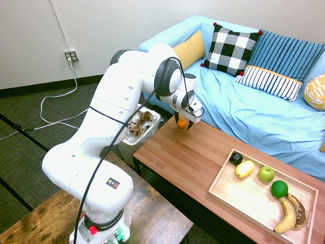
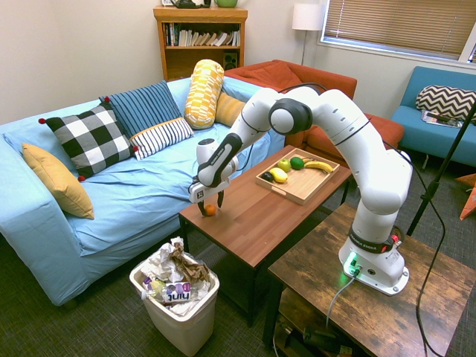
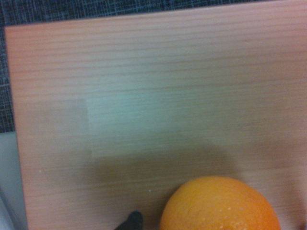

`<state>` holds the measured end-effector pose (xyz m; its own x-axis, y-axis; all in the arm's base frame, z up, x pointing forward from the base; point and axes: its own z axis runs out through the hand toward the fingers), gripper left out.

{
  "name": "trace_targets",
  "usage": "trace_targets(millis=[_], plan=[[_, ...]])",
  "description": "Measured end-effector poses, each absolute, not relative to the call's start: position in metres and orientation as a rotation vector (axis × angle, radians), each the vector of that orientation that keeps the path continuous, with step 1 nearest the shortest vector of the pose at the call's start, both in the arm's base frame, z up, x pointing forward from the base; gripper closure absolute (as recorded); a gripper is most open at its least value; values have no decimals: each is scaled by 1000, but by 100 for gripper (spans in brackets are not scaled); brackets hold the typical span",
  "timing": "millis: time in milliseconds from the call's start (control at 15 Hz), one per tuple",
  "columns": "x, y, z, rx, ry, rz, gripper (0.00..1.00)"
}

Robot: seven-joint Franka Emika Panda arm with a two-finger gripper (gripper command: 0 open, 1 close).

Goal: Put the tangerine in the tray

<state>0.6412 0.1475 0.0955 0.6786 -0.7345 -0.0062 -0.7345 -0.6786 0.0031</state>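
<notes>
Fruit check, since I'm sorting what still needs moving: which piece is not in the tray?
The tangerine: small, bright orange, alone on the tabletop near its far end, under the open gripper. The other fruit lies in the tray.

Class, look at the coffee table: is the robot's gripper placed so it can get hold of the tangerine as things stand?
Probably yes. The open gripper points down with its fingers around the tangerine, which sits alone at the table's end.

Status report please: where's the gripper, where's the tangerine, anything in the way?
Gripper open, straddling the tangerine at the table's far end. Tangerine on the table, not lifted. Tray holds other fruit, bare space left. Path clear.
</notes>
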Motion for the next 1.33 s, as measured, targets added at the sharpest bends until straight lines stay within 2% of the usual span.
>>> trace_targets(millis=[800,1067,1333], plan=[[643,148,104,2862,-1273,-6,100],[665,87,186,2793,-1359,123,100],[661,-48,267,2646,-1604,253,100]])
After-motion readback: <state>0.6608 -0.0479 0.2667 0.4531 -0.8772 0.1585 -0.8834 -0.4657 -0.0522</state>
